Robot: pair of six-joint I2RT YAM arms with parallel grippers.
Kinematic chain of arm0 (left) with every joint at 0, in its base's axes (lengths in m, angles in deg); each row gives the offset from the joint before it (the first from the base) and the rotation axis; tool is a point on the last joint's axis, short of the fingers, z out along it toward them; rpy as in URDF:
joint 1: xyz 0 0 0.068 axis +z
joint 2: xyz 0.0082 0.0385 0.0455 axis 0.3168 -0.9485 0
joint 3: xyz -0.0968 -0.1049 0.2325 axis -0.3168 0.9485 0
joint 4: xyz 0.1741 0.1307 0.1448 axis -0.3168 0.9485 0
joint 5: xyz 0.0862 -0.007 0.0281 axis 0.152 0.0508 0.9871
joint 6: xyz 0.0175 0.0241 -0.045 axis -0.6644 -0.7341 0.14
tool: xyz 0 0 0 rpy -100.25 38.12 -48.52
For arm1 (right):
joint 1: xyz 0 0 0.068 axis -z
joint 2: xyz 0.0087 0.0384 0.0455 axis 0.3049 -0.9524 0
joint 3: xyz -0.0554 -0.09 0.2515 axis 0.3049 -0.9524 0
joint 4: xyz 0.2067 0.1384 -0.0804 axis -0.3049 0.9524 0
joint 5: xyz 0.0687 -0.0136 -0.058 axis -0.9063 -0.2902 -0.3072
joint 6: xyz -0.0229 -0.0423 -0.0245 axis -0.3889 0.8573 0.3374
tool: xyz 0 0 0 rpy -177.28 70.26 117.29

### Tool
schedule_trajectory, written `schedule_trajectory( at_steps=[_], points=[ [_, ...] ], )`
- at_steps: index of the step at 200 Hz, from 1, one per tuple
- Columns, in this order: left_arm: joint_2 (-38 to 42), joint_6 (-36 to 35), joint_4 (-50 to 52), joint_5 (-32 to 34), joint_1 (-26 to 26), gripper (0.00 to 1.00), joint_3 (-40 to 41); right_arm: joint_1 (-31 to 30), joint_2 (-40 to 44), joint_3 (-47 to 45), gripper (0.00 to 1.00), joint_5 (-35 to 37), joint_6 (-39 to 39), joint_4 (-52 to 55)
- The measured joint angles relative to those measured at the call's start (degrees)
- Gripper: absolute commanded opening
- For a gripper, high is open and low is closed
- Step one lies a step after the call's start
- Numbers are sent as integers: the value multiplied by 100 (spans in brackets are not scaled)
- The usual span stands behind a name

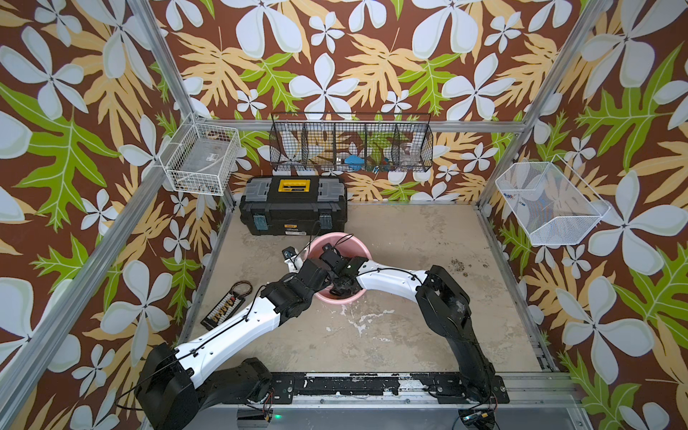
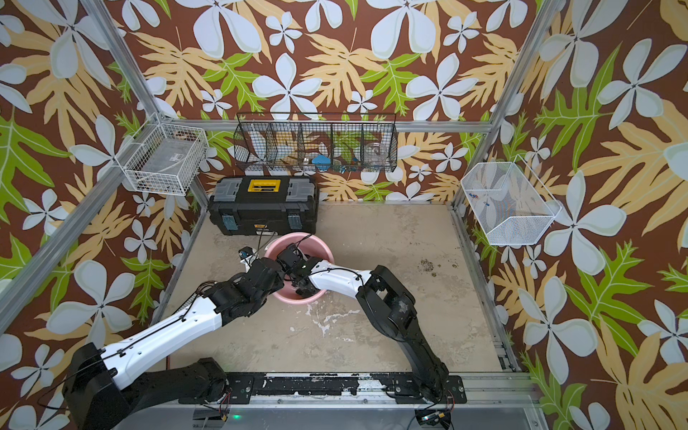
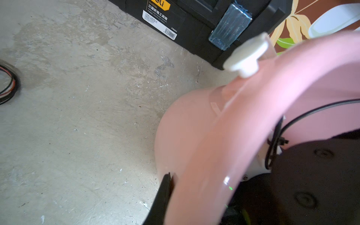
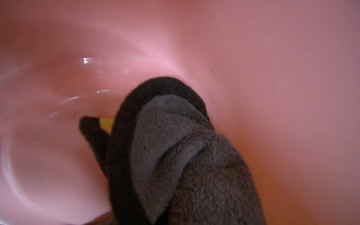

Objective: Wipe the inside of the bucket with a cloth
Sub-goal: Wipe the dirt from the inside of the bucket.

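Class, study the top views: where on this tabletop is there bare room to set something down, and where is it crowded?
Free: the back right stretch of the worn beige tabletop, between the black plastic toolbox and the right frame; also the front middle, between the left arm and the right arm. Crowded: around the round pink plastic bucket, where both arms meet.

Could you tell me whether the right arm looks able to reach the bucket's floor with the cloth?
Probably yes: the right tool is inside the bucket, holding the cloth close to the floor, with nothing in between.
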Motion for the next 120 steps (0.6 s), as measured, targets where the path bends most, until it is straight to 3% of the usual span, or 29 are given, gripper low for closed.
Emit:
schedule_trajectory(
  at_steps=[26,120],
  points=[
    [17,-7,-33,111,0,0,-4,81,-66,164,0,-575,4,254],
    [199,-151,39,299,59,0,153,249,164,-378,0,-3978,-129,-442]
  ],
)
